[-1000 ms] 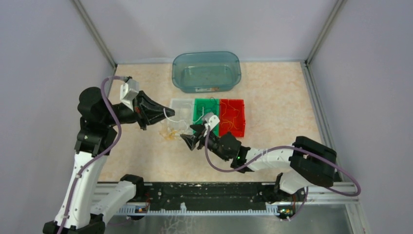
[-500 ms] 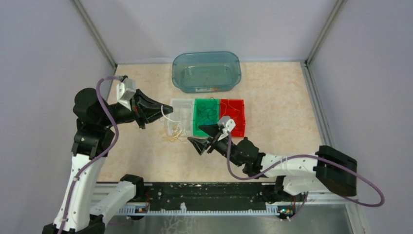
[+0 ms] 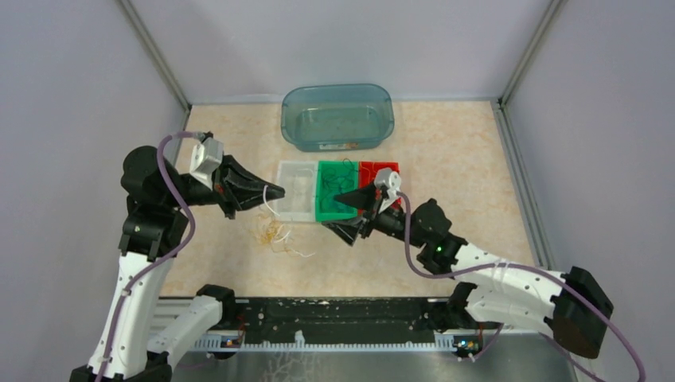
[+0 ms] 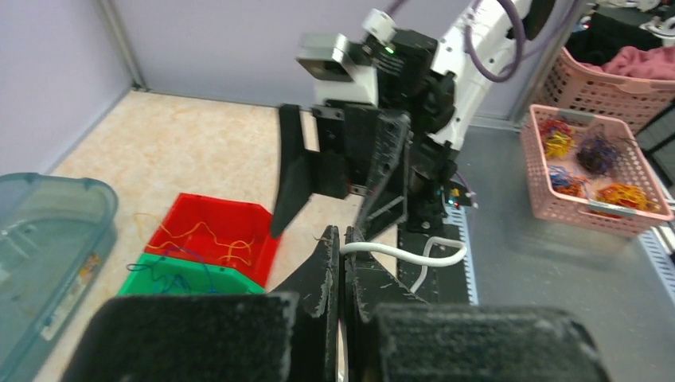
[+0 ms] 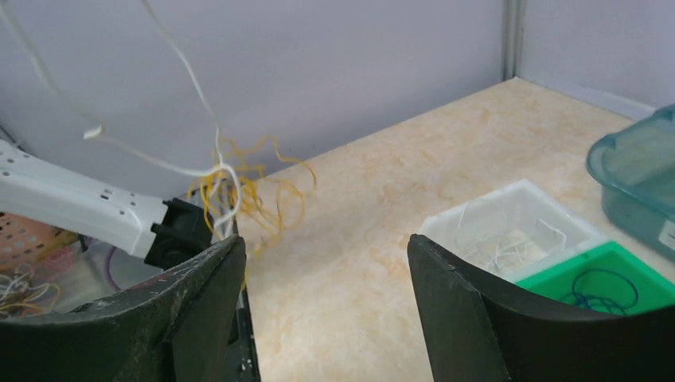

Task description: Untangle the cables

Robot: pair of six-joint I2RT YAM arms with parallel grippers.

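My left gripper (image 3: 275, 192) is shut on a thin white cable (image 4: 402, 253) and held above the table, left of the bins. The cable runs down to a small tangle of yellow and white cables (image 3: 275, 235) below it. In the right wrist view the tangle (image 5: 239, 188) dangles from the white strand (image 5: 184, 65). I cannot tell whether it touches the table. My right gripper (image 3: 333, 212) is open and empty, to the right of the tangle and in front of the green bin. It points left, with its jaws (image 5: 326, 243) spread wide.
Three small bins stand in a row: clear (image 3: 296, 189) holding white cables, green (image 3: 337, 191) holding dark cables, red (image 3: 380, 179) holding yellow cables. A teal tub (image 3: 337, 117) stands behind them. A pink basket (image 4: 585, 171) of cable bundles sits off the table.
My right gripper has drawn back to the right, away from the tangle, with its jaws open. My left gripper has barely moved, and the tangle now sits lower with a white strand trailing.
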